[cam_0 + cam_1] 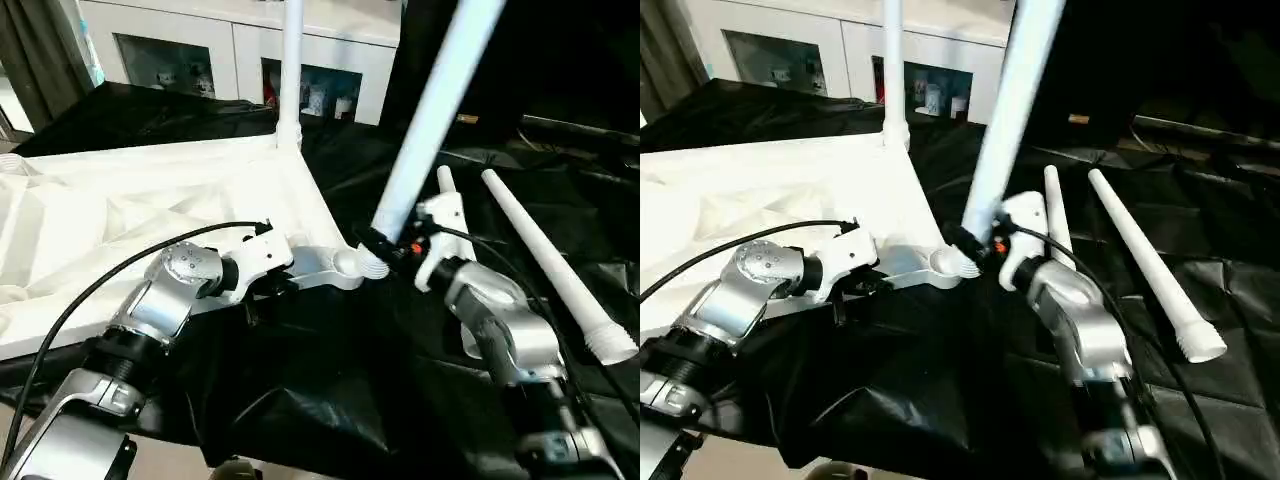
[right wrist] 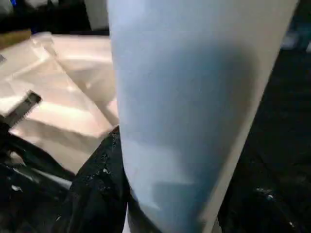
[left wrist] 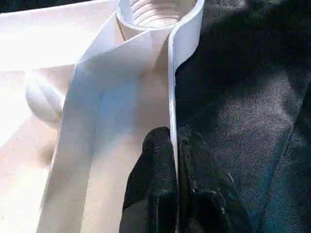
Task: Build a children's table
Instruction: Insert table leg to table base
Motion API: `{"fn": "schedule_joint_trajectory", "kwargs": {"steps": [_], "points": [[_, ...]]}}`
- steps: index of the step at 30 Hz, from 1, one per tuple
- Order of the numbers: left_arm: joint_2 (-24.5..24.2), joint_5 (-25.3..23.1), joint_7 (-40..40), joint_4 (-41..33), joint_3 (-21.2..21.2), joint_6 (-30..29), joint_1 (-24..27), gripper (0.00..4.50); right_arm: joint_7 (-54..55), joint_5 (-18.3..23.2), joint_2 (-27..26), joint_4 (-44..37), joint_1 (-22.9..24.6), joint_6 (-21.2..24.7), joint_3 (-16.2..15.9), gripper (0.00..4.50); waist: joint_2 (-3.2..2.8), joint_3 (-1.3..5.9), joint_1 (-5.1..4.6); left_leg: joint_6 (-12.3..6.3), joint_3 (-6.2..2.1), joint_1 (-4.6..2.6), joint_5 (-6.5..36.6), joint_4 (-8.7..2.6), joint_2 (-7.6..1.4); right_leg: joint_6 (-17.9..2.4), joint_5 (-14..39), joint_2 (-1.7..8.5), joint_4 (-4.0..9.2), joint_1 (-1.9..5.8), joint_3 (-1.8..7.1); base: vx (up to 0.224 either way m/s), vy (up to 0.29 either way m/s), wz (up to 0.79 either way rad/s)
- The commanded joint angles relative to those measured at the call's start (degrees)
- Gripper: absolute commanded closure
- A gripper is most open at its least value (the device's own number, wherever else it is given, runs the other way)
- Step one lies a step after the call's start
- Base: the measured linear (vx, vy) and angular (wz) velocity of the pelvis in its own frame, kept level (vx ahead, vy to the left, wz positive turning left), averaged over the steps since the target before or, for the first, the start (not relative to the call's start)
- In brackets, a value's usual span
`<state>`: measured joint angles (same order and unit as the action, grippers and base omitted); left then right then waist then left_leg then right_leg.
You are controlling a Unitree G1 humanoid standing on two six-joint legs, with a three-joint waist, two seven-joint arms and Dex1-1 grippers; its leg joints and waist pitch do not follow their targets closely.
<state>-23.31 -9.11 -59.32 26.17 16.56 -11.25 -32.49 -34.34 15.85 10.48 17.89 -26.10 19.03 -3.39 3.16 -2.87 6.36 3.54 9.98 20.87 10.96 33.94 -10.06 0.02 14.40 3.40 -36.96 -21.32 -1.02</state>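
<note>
While the white table top (image 1: pixel 150 215) lies upside down on the black cloth (image 1: pixel 330 400), ribbed underside up, the left gripper (image 3: pixel 174 145) pinches the thin side wall of the top near its near right corner, its two black fingers (image 3: pixel 153 165) pressed together on the wall. Just beyond them sits the round threaded corner socket (image 3: pixel 155 12). The right gripper (image 1: pixel 380 245) is clamped around the lower end of a leg (image 1: pixel 430 115), which leans up and to the right, its foot at that same near right socket (image 1: pixel 355 265). Another leg (image 1: pixel 291 70) stands upright in the far right corner. Two more legs (image 1: pixel 555 265) lie on the cloth to the right, close beside each other. A white glass-door cabinet (image 1: pixel 200 60) stands at the far side.
</note>
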Motion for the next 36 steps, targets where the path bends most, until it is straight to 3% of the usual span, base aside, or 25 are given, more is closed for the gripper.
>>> {"fn": "schedule_joint_trajectory", "kwargs": {"steps": [1, 7, 8, 10, 11, 14, 23, 27, 36], "points": [[2.18, 2.72, 0.31, 1.23, 0.41, 0.56, 1.94, 4.5, -0.7, -0.21, 0.5, 3.04, -2.41, 1.35, -0.25, 2.59, 0.52, 3.36, -0.09, -2.96, -0.69, -0.65, 1.99, -3.74, -2.91, -12.39, -3.89, 4.73, 3.82, 2.04, 2.12, 0.0, 0.0, 0.0], [2.89, 3.76, 0.4, 0.75, -0.59, 0.73, 2.46, 4.5, -1.75, -1.15, -0.52, 10.03, -7.02, 0.92, -0.5, 2.59, 0.47, 3.38, -0.16, -3.15, -0.61, -0.65, 1.99, -3.7, -2.93, -13.4, -5.57, 4.61, 3.63, 1.92, 2.0, 0.0, 0.0, 0.0], [2.96, 3.93, 0.37, 0.39, -0.72, 0.32, 2.71, 4.5, -2.46, -1.09, -0.68, 10.59, -7.71, 1.23, -0.74, 2.59, 0.86, 3.32, -0.17, -3.31, -0.58, -0.6, 2.25, -3.72, -2.95, -13.34, -4.9, 4.72, 3.61, 1.99, 1.99, 0.0, 0.0, 0.0], [2.94, 3.89, 0.47, 0.19, -0.78, 0.13, 2.95, 4.5, -3.24, -0.95, -0.79, 10.68, -8.2, 1.91, -1.07, 2.59, 0.68, 3.29, -0.11, -3.18, -0.55, -0.66, 2.63, -3.74, -2.99, -13.22, -4.14, 4.76, 3.75, 1.9, 2.02, 0.0, 0.0, 0.0], [2.88, 3.79, 0.47, 0.05, -0.73, -0.06, 3.08, 4.5, -3.73, -0.9, -0.76, 10.83, -8.42, 2.21, -1.28, 2.59, 0.92, 3.31, -0.12, -3.21, -0.56, -0.64, 2.51, -3.77, -3.0, -13.13, -4.19, 4.7, 3.74, 1.95, 1.98, 0.0, 0.0, 0.0], [2.42, 3.19, 0.15, -0.19, -0.22, -0.18, 3.35, 4.5, -4.67, -1.16, -0.59, 11.51, -8.86, 2.43, -1.92, 2.59, 0.91, 3.26, -0.13, -3.1, -0.58, -0.67, 2.62, -3.81, -3.01, -12.83, -3.8, 4.72, 3.78, 1.88, 2.0, 0.0, 0.0, 0.0], [1.14, 1.81, -1.45, -0.34, 1.1, 0.35, 3.41, 4.5, -5.64, -2.94, -1.06, 17.11, -11.48, 0.15, -2.35, 2.59, 0.84, 3.36, -0.43, -2.32, -0.61, -0.75, 2.99, -3.87, -3.06, -13.1, -4.2, 4.71, 3.73, 1.8, 2.02, 0.0, 0.0, 0.0], [0.92, 2.0, -2.0, -0.49, 1.23, 0.32, 3.28, 4.5, -5.33, -3.23, -1.26, 19.4, -12.34, -0.92, -2.06, 2.59, 0.93, 3.37, -0.46, -2.39, -0.56, -0.78, 3.09, -3.85, -3.08, -13.46, -5.05, 4.72, 3.7, 1.83, 2.02, 0.0, 0.0, 0.0], [0.82, 2.18, -2.32, -0.27, 1.56, 0.26, 2.84, 4.5, -6.38, -0.66, -2.54, 25.34, -13.34, -3.14, 1.96, 2.59, 0.95, 3.34, -0.74, -2.03, -0.6, -0.8, 4.25, -3.98, -3.16, -13.73, -3.42, 4.75, 3.86, 1.81, 2.04, 0.0, 0.0, 0.0]]}}
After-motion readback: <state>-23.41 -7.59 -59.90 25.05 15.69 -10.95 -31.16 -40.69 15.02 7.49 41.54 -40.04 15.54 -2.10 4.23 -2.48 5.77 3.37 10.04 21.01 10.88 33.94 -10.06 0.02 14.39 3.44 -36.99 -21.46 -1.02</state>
